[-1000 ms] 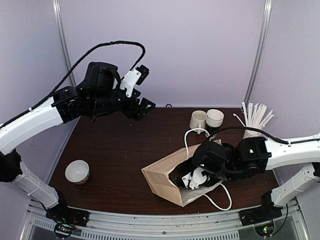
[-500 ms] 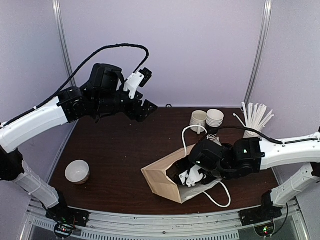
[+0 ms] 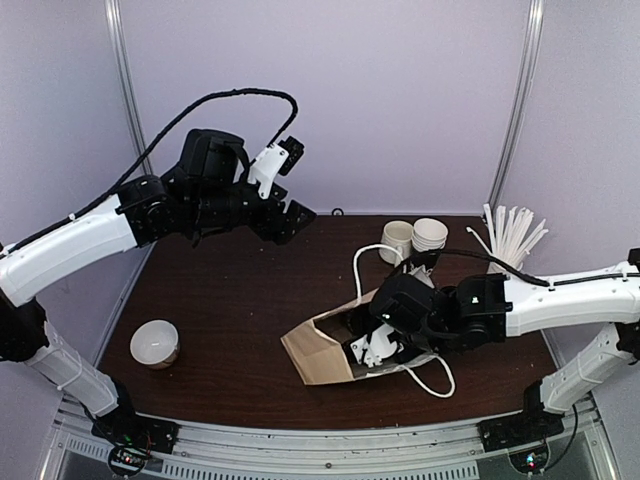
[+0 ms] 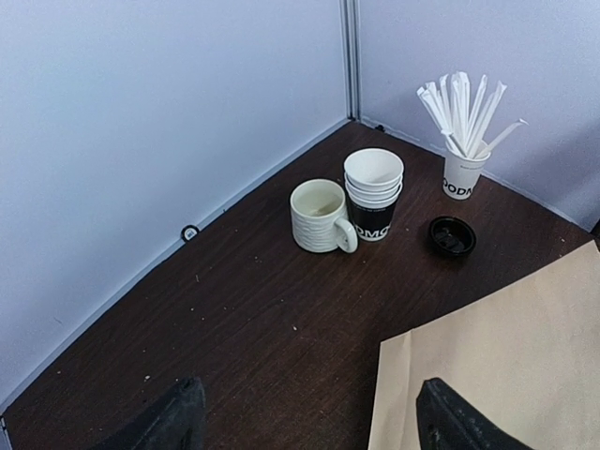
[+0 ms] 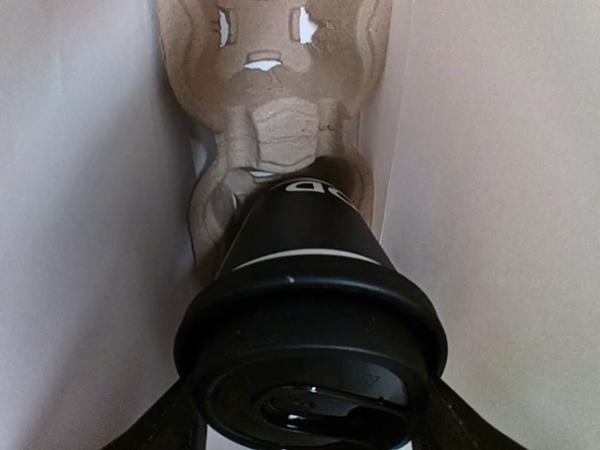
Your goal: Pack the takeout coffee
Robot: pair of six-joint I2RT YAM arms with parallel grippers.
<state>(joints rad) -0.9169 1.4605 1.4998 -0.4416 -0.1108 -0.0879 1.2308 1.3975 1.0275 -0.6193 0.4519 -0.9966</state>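
On the dark table [image 3: 230, 300], a brown paper bag [image 3: 318, 355] lies on its side, mouth toward the right arm. High above the table's far left, the left gripper [image 3: 288, 218] hangs empty, jaws spread. Inside the bag, the right gripper [image 3: 372, 352] clasps the takeout coffee [image 5: 300, 272] around its black lid, the cup's base at a pulp carrier [image 5: 272, 131].

Left arm [image 3: 90, 235] raised, left hand [image 4: 314, 417] open; right arm [image 3: 570, 295] low, right hand [image 5: 305, 424] gripping the takeout coffee [image 5: 309, 300].
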